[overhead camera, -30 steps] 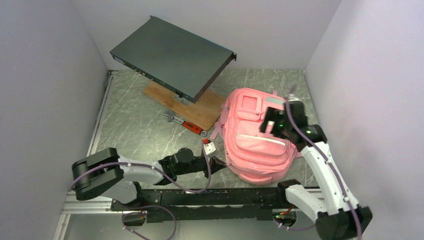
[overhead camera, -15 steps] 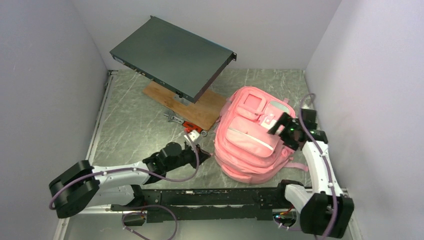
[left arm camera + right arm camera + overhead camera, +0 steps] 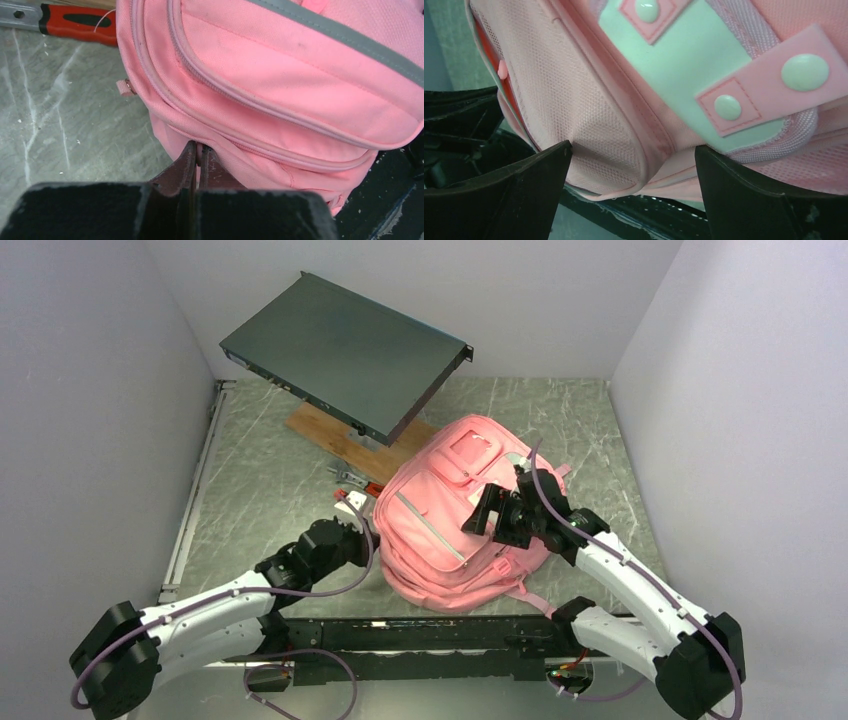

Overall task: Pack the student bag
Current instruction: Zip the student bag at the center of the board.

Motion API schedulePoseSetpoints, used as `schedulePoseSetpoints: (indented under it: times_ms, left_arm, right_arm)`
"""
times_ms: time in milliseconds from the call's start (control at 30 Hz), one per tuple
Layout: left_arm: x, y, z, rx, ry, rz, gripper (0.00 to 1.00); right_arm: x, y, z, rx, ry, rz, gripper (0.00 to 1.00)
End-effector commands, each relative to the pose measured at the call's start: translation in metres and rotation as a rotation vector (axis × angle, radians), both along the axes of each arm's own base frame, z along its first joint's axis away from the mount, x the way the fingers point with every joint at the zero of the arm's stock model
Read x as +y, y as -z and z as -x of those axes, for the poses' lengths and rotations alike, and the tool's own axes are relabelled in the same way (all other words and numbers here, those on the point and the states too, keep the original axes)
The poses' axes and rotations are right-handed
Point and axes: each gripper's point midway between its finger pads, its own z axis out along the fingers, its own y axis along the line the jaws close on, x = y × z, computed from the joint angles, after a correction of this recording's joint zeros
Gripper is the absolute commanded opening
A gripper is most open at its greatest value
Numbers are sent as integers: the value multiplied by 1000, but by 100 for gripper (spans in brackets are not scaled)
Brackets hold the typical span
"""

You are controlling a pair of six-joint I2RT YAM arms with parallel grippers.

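Observation:
The student bag [image 3: 440,515] is a pink backpack lying flat on the marble table, mid-right. My left gripper [image 3: 372,530] is at its near-left edge; in the left wrist view it [image 3: 200,152] is shut on a thin fold of the bag's [image 3: 280,85] pink fabric at the bottom seam. My right gripper [image 3: 487,520] hovers over the bag's right side. In the right wrist view it [image 3: 631,170] is wide open, its fingers [image 3: 524,190] straddling the bag's mesh side pocket [image 3: 589,125] and a mint panel [image 3: 694,60] with pink snap tabs. It holds nothing.
A flat dark metal box [image 3: 345,350] stands tilted on a wooden board [image 3: 385,455] at the back left. A red-handled tool [image 3: 352,492] lies just left of the bag, also in the left wrist view [image 3: 75,22]. Walls close in on both sides.
The bag has slid left and turned, dragged by my left gripper, which drew back to the left. My right gripper has moved from the bag's right edge to over its middle.

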Motion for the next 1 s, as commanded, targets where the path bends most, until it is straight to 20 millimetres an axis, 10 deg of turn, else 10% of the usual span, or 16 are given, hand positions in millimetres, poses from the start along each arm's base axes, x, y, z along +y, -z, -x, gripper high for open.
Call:
schedulePoseSetpoints:
  times_ms: [0,233,567,967]
  left_arm:
    - [-27,-28,20,35,125,135,0]
    - [-20,-17,41,130,136,172,0]
    - [-16,-17,66,151,220,207,0]
    - [-11,-33,103,209,316,168,0]
  right_arm:
    - [-8,-43,-22,-201,-101,154,98]
    - [-57,-61,-56,-305,51,405,97]
    - [-25,8,-70,-281,70,179,78]
    - [-34,28,-93,-277,183,225,77]
